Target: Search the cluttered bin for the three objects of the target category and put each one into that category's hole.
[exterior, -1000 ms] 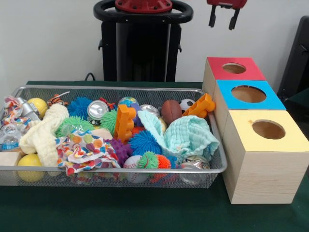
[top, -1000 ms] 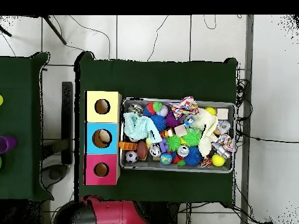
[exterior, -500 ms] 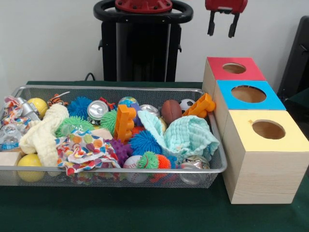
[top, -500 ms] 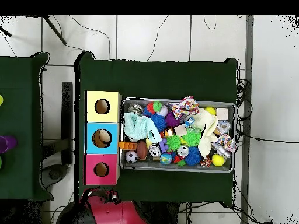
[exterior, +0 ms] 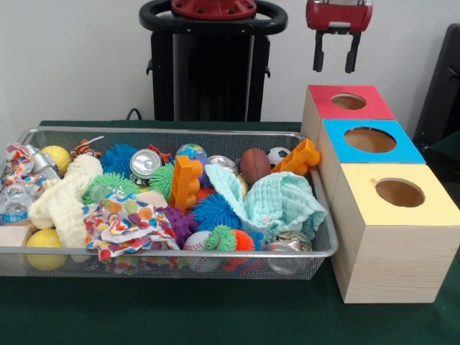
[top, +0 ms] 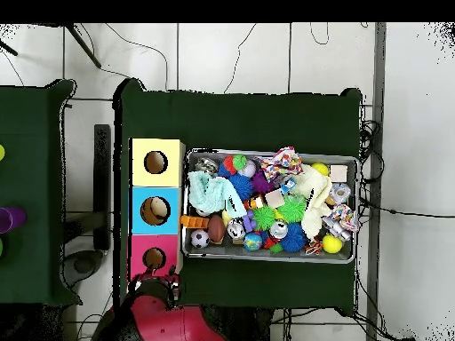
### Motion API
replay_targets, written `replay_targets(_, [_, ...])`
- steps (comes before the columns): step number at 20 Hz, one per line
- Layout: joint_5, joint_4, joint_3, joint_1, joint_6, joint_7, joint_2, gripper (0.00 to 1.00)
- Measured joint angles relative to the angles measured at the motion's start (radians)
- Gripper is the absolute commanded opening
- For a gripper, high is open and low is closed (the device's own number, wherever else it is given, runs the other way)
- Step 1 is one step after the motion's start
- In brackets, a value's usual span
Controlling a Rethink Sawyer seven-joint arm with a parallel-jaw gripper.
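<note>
Red-bodied pincer (exterior: 337,62) hangs high above the red-topped box (exterior: 350,102), prongs apart w/ nothing between them, still moving clear of the clutter. Wire bin (exterior: 172,134) on the green tabletop (exterior: 215,316) is packed w/ balls, cloths, cans; target category unclear, so can't single out its items.

The bin (exterior: 316,248) is shiny metal mesh; the boxes (exterior: 392,262) are pale matt wood; the worktop (exterior: 215,316) wears dark green cloth; the mint towel (exterior: 284,205) looks soft and crinkled.
</note>
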Motion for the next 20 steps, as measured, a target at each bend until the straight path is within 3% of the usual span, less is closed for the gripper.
replay_targets(8, [0.000, -0.020, -0.001, -0.032, 0.000, 0.000, 0.025, 1.00])
replay_targets(15, [-0.008, -0.039, 0.005, -0.140, 0.000, 0.000, 0.071, 1.00])
replay_targets(20, [-0.012, -0.107, 0.000, -0.156, 0.000, 0.000, 0.132, 1.00])
